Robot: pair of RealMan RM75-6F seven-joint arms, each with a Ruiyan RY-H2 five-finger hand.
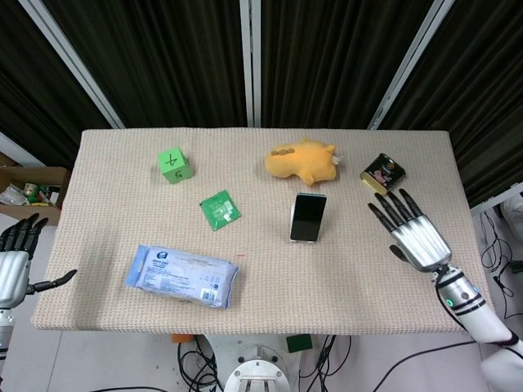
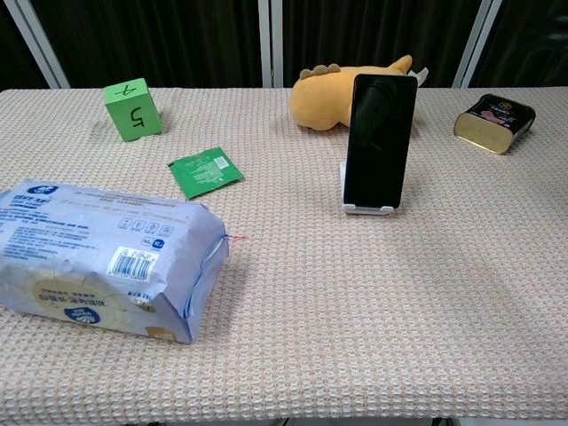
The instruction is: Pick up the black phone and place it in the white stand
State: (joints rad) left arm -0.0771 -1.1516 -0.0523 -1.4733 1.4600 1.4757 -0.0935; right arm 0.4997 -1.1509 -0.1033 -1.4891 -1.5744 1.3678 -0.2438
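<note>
The black phone (image 1: 308,216) (image 2: 379,140) stands upright, leaning back in the white stand (image 2: 368,208) (image 1: 303,239) near the middle of the table. My right hand (image 1: 411,229) hovers to the right of it, well apart, fingers spread and holding nothing; the chest view does not show it. My left hand (image 1: 14,263) hangs off the table's left edge, fingers apart and empty.
A yellow plush toy (image 1: 303,160) lies just behind the phone and a small tin (image 1: 382,174) at the back right. A green cube (image 1: 173,164), a green sachet (image 1: 219,209) and a blue wipes pack (image 1: 181,276) occupy the left half.
</note>
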